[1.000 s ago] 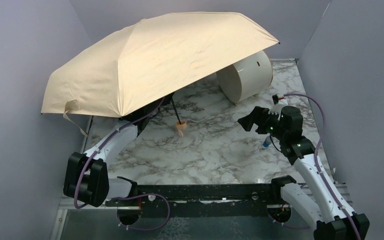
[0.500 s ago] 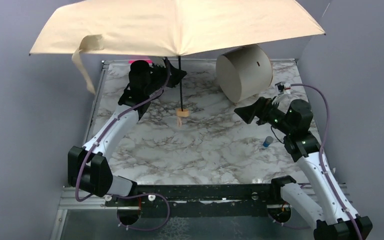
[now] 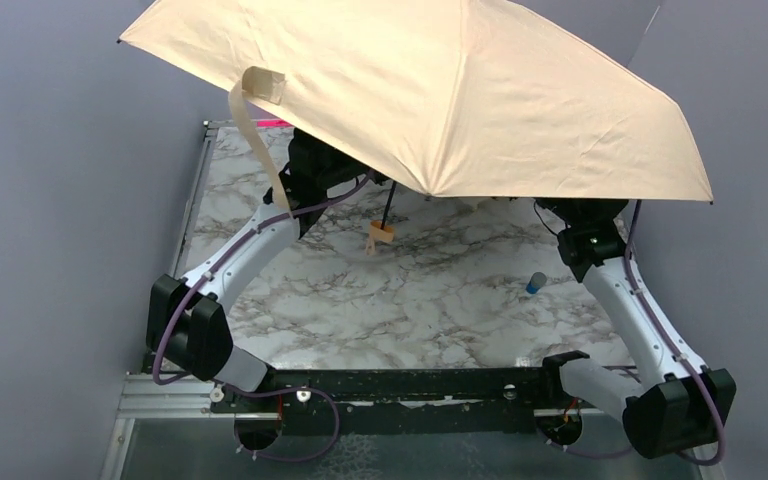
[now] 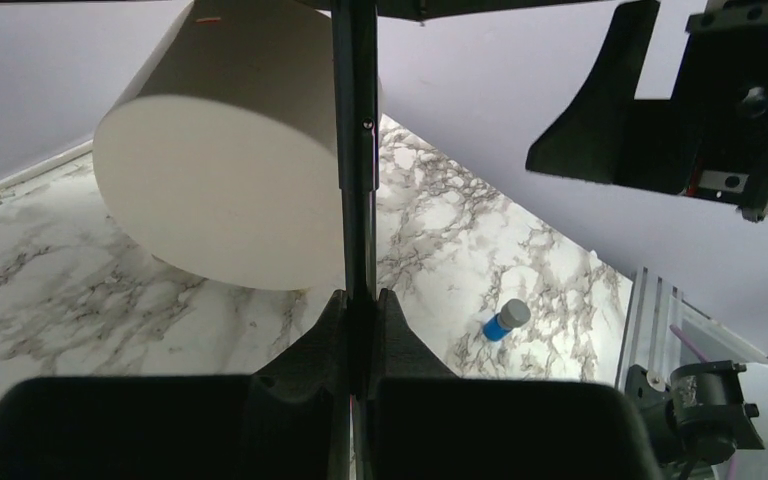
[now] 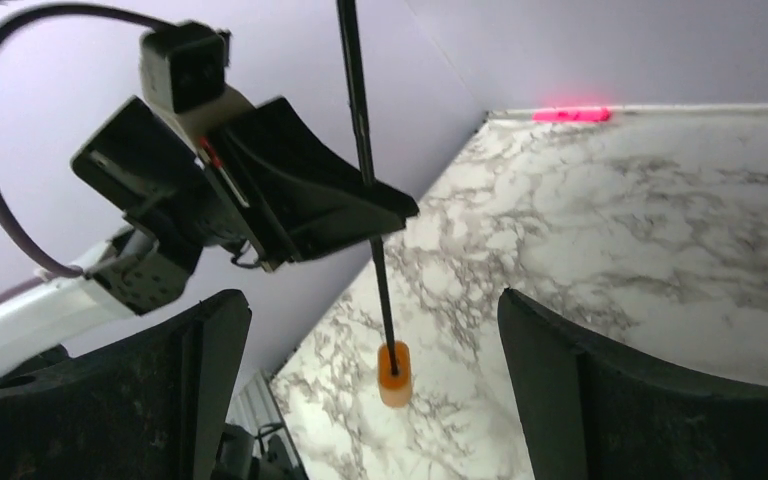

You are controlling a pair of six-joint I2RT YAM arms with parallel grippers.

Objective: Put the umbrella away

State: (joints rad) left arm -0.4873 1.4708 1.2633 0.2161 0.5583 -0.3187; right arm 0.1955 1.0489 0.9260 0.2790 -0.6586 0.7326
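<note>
Marble-patterned tabletop [image 3: 410, 300] fills the floor of a booth with plain lilac walls [image 3: 60, 200], and the shaft [image 3: 390, 205] of the open umbrella [image 3: 440, 90] stands near its middle, tilted.

Nearest the arm bases, a small grey-capped blue cylinder [image 3: 534, 283] stands on the marble to the right of the shaft and well apart from it. The right gripper [image 5: 368, 300] is spread wide. Its wrist camera sees the shaft between its two fingers [image 5: 190, 380], but farther off and untouched. From above, this gripper is hidden under the fabric to the right of the shaft.

At the shaft's lower end hangs the peach handle knob [image 3: 381, 236], apparently clear of the marble. Higher up, the left gripper [image 4: 360, 310] is clamped shut on the shaft, holding the umbrella aloft.

Above the shaft the beige canopy [image 3: 520, 110] spreads over the far half of the tabletop, sloping down to the right. A tan strap [image 3: 250, 130] dangles from its left side.

Beyond the shaft a white drum [image 4: 220, 190] lies on its side. A pink strip [image 5: 570, 115] marks the far edge, left of the shaft.
</note>
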